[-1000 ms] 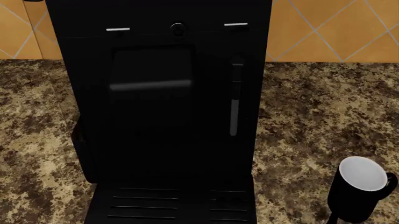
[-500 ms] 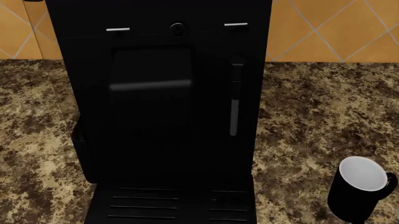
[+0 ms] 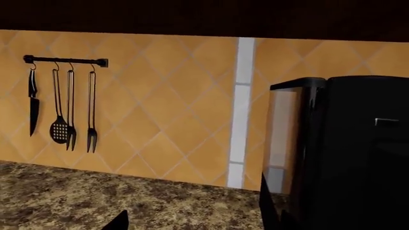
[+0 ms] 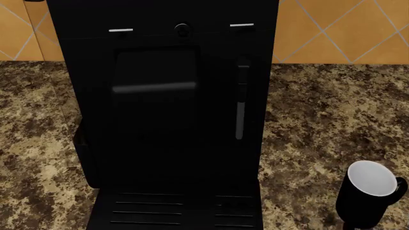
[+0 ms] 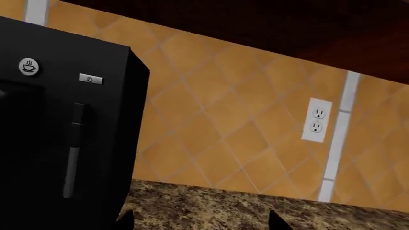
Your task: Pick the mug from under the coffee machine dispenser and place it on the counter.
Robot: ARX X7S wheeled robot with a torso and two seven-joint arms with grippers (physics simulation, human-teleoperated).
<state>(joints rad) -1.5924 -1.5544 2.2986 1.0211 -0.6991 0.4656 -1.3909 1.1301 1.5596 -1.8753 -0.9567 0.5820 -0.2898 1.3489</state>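
No words, brand names or numbers can be read; only signs are seen on the coffee machine dispenser [image 5: 64, 120]: a steaming-cup icon is printed on its round button [image 5: 28, 66] at the upper left of the right wrist view; a small symbol on the white mark [image 5: 90, 79] beside it cannot be made out.

The counter [image 4: 319, 115] is speckled brown, tan and black granite, filling the lower part of the head view and meeting an orange tiled wall along the top; the coffee machine [image 4: 172, 110] stands on it at centre, tall and glossy black. The mug [image 4: 369, 196] stands upright on the granite at lower right, apart from the machine.
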